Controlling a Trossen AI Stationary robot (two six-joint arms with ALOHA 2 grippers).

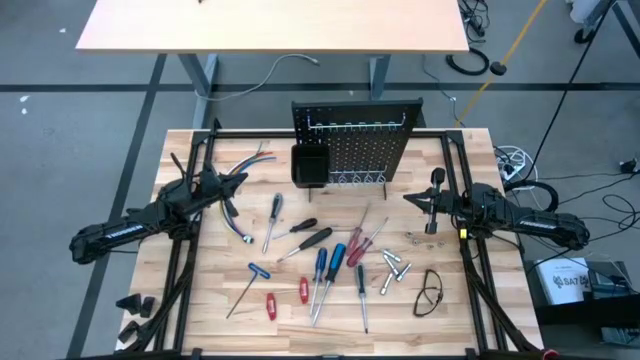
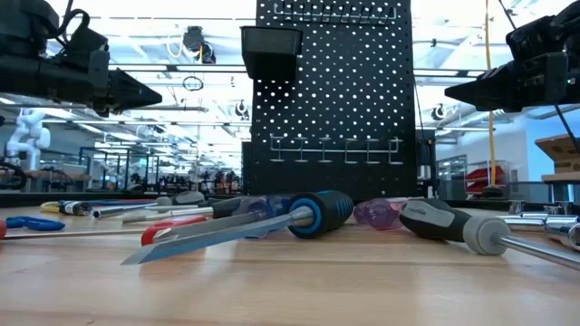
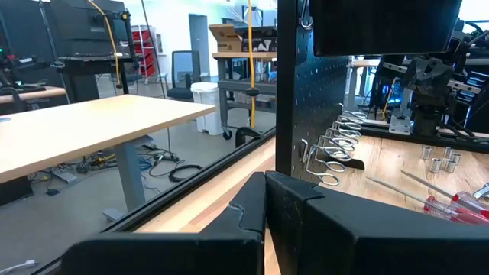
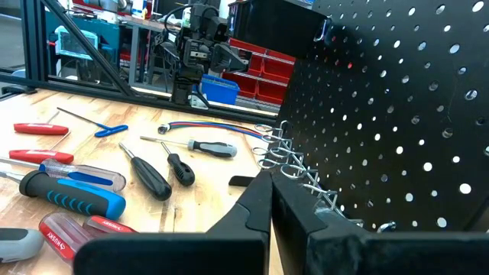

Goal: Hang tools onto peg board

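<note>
At the far edge of the desk [image 1: 200, 290], midway along it, the peg board [image 1: 370, 140] is standing upright: a black perforated rectangular panel, its holes running in neat rows, with a row of thin bent-wire metal hooks [image 2: 333, 149] sticking out of its front and a small black box-shaped bin [image 1: 309, 166] hanging on the same face. No tool is hanging on it. The tools [image 1: 330, 265] are lying scattered flat over the pale, striped wooden planks in front of the board, reaching toward the near edge: screwdrivers with slim shiny shafts and rounded handles, some blue and black with a ribbed rubbery grip, some clear red plastic, some plain black, plus a blue T-handled key [image 1: 252, 276] and a few short silver bits [image 1: 393, 268]. A bundle of coloured wires [image 1: 245, 163] is curling near the far left corner, and clear safety glasses [image 1: 430, 292] are resting toward the near right corner. The left gripper [image 1: 240, 179] is hovering above the left side with fingers pressed together, holding nothing. The right gripper [image 1: 409, 198] is hovering over the right side, likewise pinched closed and empty.
</note>
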